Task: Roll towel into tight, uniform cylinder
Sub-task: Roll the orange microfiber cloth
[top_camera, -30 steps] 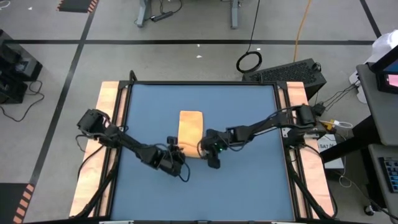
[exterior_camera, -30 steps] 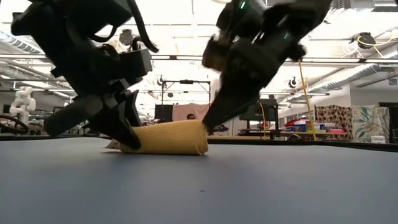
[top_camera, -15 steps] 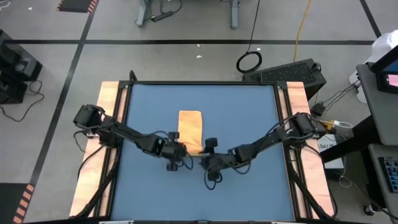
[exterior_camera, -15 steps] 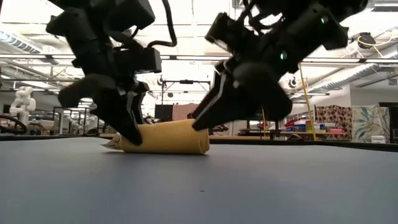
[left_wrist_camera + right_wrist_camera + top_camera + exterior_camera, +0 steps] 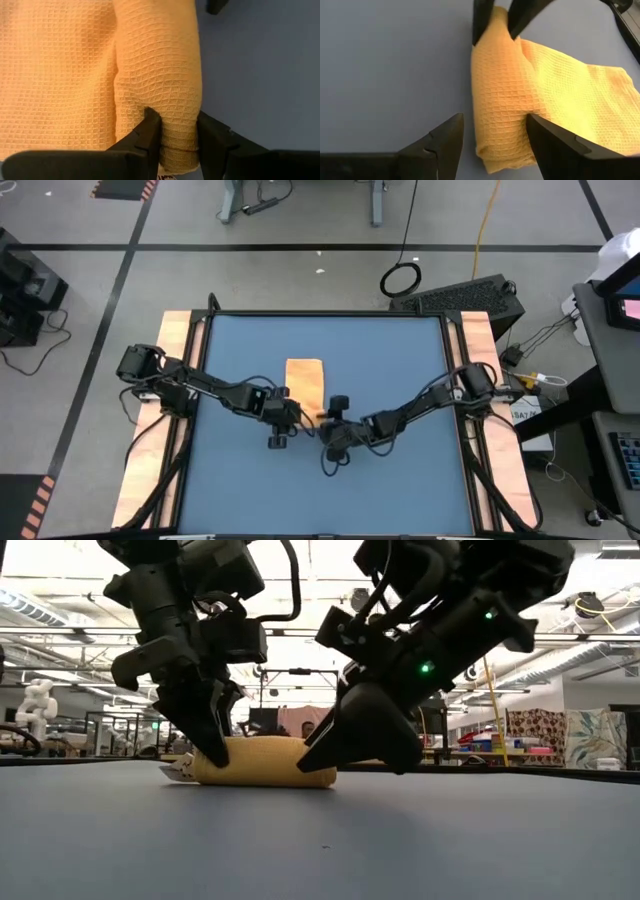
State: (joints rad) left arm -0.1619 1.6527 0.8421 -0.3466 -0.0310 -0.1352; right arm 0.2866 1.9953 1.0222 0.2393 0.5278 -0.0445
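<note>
— what's the left gripper (image 5: 179, 131) got?

— its jaws are pinching one end of the rolled part of the towel (image 5: 155, 70), a finger on each side of the roll.

— and the right gripper (image 5: 495, 137)?

— jaws spread, straddling the roll's other end. one finger looks to rest against the cloth, the other stands clear over the blue table (image 5: 390, 65).

— beyond the jaws?

— the unrolled part lies flat, stretching away from both grippers toward the table's far edge.
</note>
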